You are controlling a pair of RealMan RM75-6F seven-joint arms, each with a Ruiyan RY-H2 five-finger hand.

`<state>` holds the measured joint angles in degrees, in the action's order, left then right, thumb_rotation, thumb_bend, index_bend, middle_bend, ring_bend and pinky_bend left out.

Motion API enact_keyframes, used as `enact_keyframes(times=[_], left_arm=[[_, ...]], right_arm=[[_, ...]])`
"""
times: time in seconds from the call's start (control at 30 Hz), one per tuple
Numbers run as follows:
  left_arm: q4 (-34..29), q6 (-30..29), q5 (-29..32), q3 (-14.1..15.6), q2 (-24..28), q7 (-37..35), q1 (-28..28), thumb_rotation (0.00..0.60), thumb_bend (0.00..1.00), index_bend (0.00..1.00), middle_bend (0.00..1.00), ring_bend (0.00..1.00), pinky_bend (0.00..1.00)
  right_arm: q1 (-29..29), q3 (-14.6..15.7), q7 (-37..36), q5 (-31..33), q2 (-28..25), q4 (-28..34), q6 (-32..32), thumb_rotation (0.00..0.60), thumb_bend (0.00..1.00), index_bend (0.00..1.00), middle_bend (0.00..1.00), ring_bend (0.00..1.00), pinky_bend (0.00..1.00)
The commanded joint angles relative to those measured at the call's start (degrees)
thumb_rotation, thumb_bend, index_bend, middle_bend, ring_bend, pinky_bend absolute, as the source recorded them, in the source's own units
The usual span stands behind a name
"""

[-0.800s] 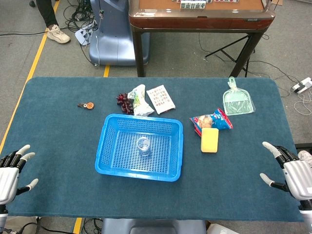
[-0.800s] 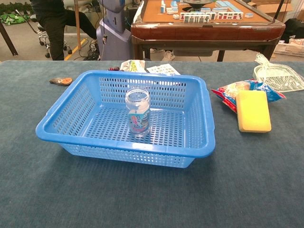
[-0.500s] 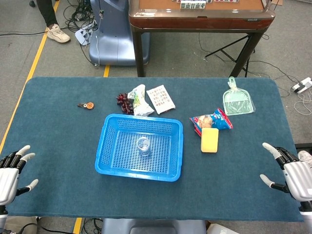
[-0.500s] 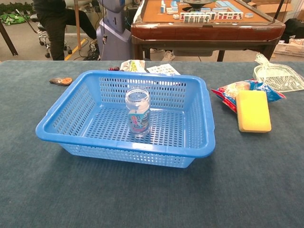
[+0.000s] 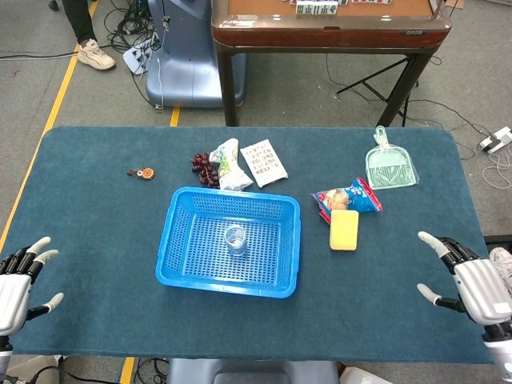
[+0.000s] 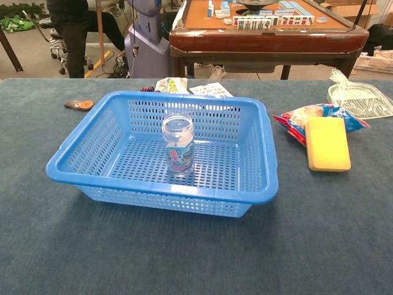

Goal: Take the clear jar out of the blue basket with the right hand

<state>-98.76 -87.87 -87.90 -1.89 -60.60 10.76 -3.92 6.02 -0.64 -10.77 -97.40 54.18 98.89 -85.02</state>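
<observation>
Reaching next: my right hand (image 5: 472, 280) hangs empty, fingers spread, at the table's near right edge, well apart from the clear jar (image 5: 235, 240) upright mid blue basket (image 5: 174, 232). Plan: clear the rim, descend from above.

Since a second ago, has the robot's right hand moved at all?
Yes. In the head view the right hand has shifted a little inward, toward the yellow sponge and the blue basket, which sit unchanged. It holds nothing.
</observation>
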Motion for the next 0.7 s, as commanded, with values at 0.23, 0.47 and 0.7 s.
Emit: enact_keyframes(times=[0.23, 0.47, 0.7], left_arm=[[0.07, -0.38, -0.35, 0.3, 0.3, -0.36, 0.39, 0.6, 0.15, 0.31, 0.14, 0.15, 0.18], [-0.11, -1.05, -0.82, 0.61, 0.75, -0.37, 0.92, 0.6, 0.15, 0.31, 0.14, 0.15, 0.18], [-0.46, -2.01, -0.81, 0.63, 1.44, -0.37, 1.62, 0.6, 0.15, 0.31, 0.14, 0.15, 0.18]], right_arm=[[15.62, -4.58, 4.57, 0.18, -2.18, 8.92, 20.0, 0.6, 0.14, 0.14, 0.22, 0.2, 0.36], [28.77, -10.92, 8.96, 9.24, 3.05, 10.21, 35.45, 0.6, 0.1, 0.14, 0.18, 0.16, 0.36], [41.05, -14.37, 17.34, 20.58, 11.75, 6.2, 47.56, 0.6, 0.08, 0.08, 0.13, 0.1, 0.32]])
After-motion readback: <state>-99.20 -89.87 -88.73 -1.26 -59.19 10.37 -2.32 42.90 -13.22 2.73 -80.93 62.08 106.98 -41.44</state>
